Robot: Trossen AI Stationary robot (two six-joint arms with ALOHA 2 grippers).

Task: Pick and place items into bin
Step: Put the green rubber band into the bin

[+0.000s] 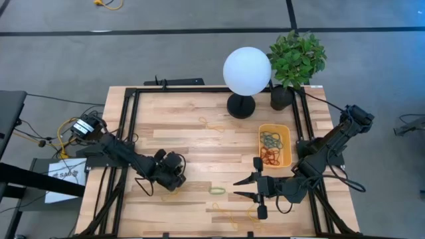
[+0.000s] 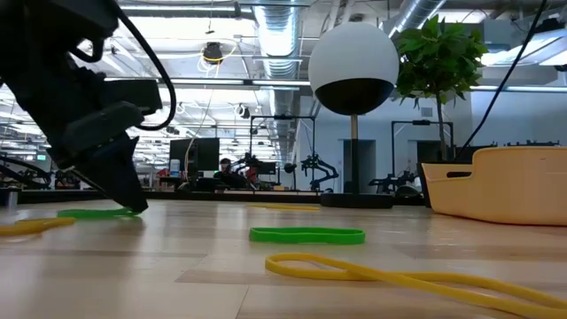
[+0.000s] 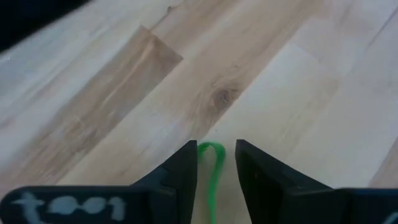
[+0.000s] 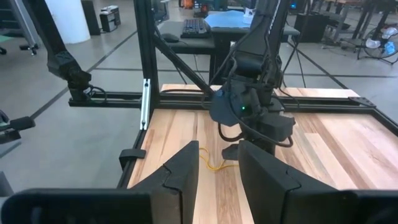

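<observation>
Down at the table, the left gripper (image 3: 216,163) fingers narrowly straddle a green band (image 3: 213,171) lying lengthwise between them.

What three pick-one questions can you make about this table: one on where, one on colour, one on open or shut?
1. Where is the bin?
A. on the floor
B. on the table's right side, near the plant
C. under the left arm

2. What colour is the band between the left gripper's fingers?
A. red
B. grey
C. green

3. How is the right gripper?
A. open and empty
B. shut on a band
C. inside the bin

Answers:
1 B: the bin sits close to the plant.
2 C: a green band lies at the left gripper.
3 A: the right gripper shows a bare gap.
</observation>
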